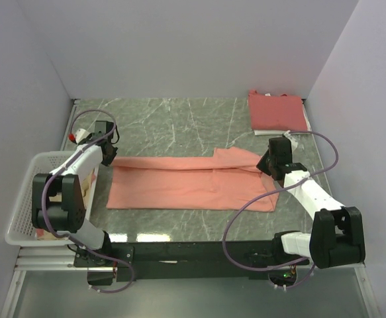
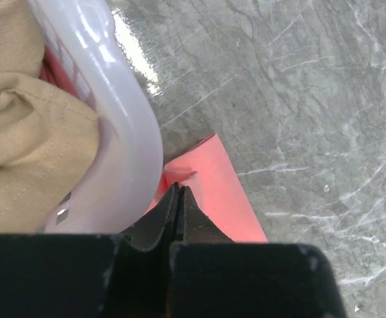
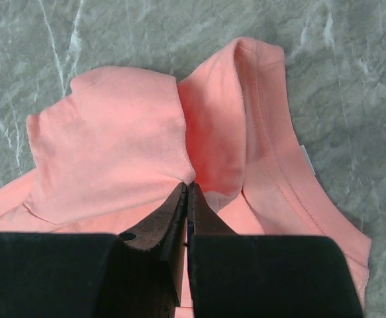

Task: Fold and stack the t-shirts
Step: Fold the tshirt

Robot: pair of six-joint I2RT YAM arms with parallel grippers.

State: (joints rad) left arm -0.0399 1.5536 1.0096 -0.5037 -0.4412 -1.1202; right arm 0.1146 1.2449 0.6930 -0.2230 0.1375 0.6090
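A salmon-orange t-shirt (image 1: 191, 182) lies in a long folded band across the middle of the table. My left gripper (image 1: 108, 154) is at its far left corner, beside the basket. In the left wrist view the jaws are shut, and the left gripper (image 2: 179, 188) pinches a small pucker of that t-shirt (image 2: 212, 192). My right gripper (image 1: 267, 165) is at the shirt's right end, near the collar. Seen from the right wrist, the right gripper (image 3: 189, 185) is shut on a raised fold of the t-shirt (image 3: 113, 146). A coral-red t-shirt (image 1: 277, 111) lies folded at the back right. A pale tan t-shirt (image 2: 27, 132) sits in the basket.
A white plastic lattice basket (image 1: 20, 212) stands at the table's left edge; its rim (image 2: 130, 126) is close beside my left fingers. Pale walls close in the table on the left, back and right. Grey marble tabletop (image 1: 173, 119) shows behind the salmon shirt.
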